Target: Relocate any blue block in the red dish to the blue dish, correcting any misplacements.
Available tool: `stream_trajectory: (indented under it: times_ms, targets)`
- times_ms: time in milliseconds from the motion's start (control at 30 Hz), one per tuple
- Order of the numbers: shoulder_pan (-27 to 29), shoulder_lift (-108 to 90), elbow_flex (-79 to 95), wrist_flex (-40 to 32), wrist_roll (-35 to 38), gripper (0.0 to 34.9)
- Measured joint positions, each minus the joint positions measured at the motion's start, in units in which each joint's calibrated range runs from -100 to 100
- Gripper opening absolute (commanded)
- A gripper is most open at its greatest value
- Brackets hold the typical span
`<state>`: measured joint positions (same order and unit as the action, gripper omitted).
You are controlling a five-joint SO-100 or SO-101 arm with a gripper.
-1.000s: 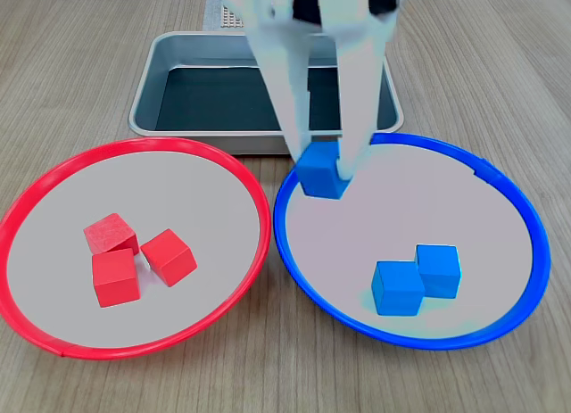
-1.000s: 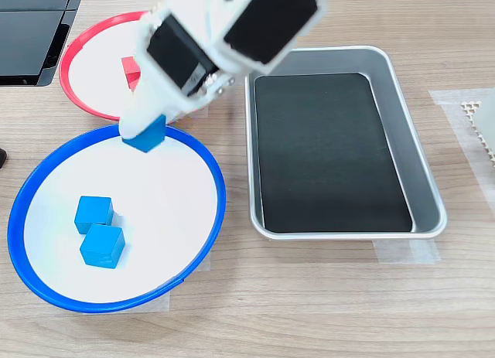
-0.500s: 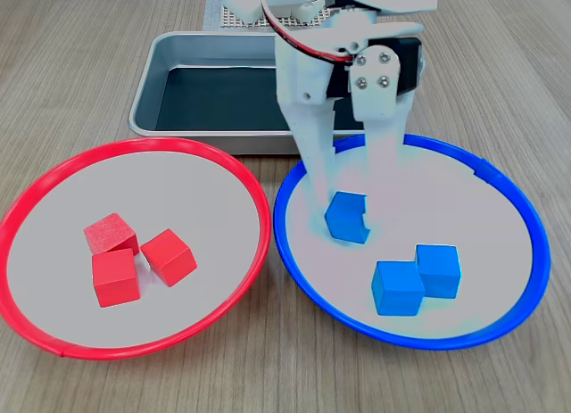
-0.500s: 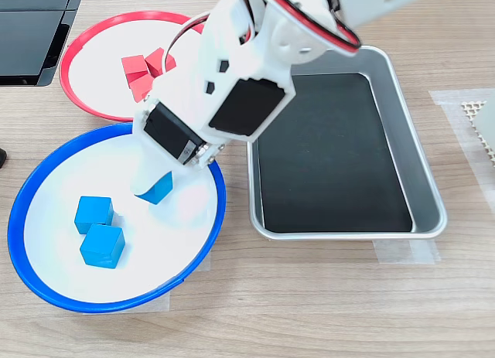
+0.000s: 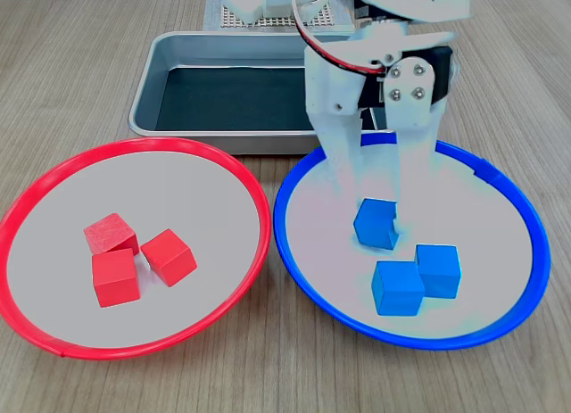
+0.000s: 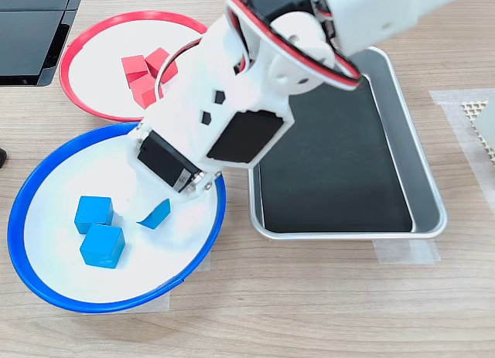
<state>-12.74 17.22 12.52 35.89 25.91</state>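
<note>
My gripper [image 5: 378, 218] reaches down into the blue dish [image 5: 277, 230], shut on a blue block [image 5: 376, 226] that sits tilted at the dish's pale floor. Two other blue cubes [image 5: 399, 287] [image 5: 437, 270] lie side by side just in front of it. In the second exterior view the gripper [image 6: 151, 208] covers most of the held block [image 6: 158, 214], which hangs to the right of the two cubes [image 6: 93, 213] in the blue dish [image 6: 11, 223]. The red dish [image 5: 259, 199] [image 6: 139, 15] holds only three red cubes [image 5: 116, 276] [image 6: 147, 73].
A rectangular metal tray [image 5: 143, 110] [image 6: 421, 188] with a dark bottom stands behind both dishes in the first exterior view. The white arm [image 6: 255, 103] spans from the tray over the blue dish's rim. A dark object [image 6: 31, 33] lies at the second exterior view's top left.
The gripper carried the blue block from above the blue dish's rim near the tray down and farther into the dish, close to the two other blue cubes.
</note>
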Motion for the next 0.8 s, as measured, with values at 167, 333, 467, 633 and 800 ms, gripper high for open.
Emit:
stream_trajectory:
  times_ms: [167, 333, 467, 633, 800]
  targets:
    - [-0.8, 0.0, -0.82, 2.37, -0.05, 16.8]
    - [-0.53, -0.34, -0.91, 2.94, -0.05, 15.4]
    - [0.27, -4.18, -0.91, 4.32, -0.05, 11.6]
    - [2.57, -13.98, 5.26, 0.82, -2.05, 0.4]
    - [4.87, -26.6, 17.51, -6.28, -9.82, 0.4]
